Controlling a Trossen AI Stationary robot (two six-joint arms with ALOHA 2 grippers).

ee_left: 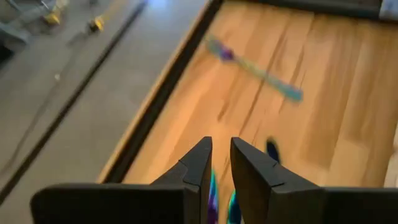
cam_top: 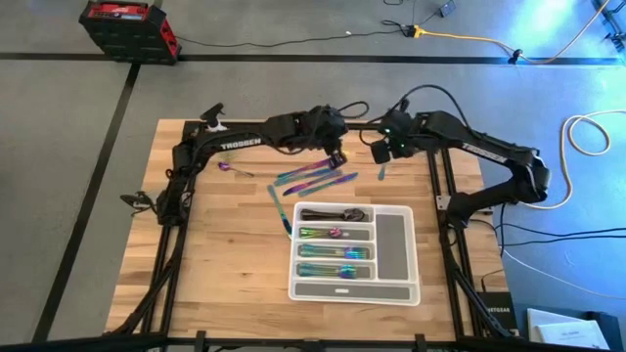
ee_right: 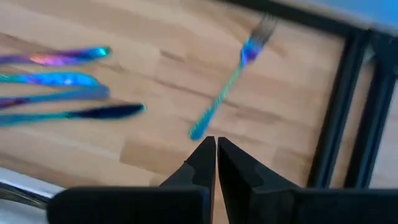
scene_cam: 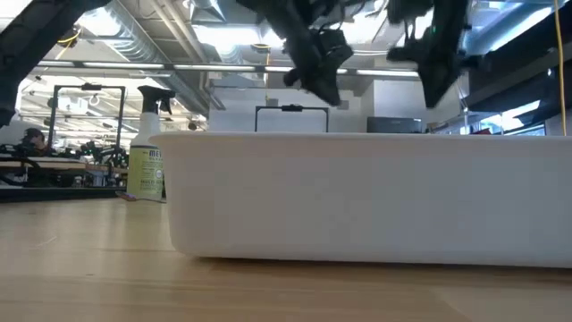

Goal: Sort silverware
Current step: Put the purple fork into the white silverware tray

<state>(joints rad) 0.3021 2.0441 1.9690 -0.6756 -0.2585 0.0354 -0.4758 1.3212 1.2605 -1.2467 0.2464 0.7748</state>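
Lying loose on the far middle of the table (cam_top: 215,284), a cluster of rainbow knives (cam_top: 315,176) and a lone fork (cam_top: 381,172) await sorting, with more silverware already slotted in the tray (cam_top: 395,242) nearer the front. Thin, stiff, light and probably slick, each piece looks best pinched across mid-handle. The left gripper (cam_top: 338,156) hangs above the cluster, its fingers (ee_left: 200,163) nearly closed with nothing between them, while the right gripper (ee_right: 216,149), clenched and empty, hovers by the fork.
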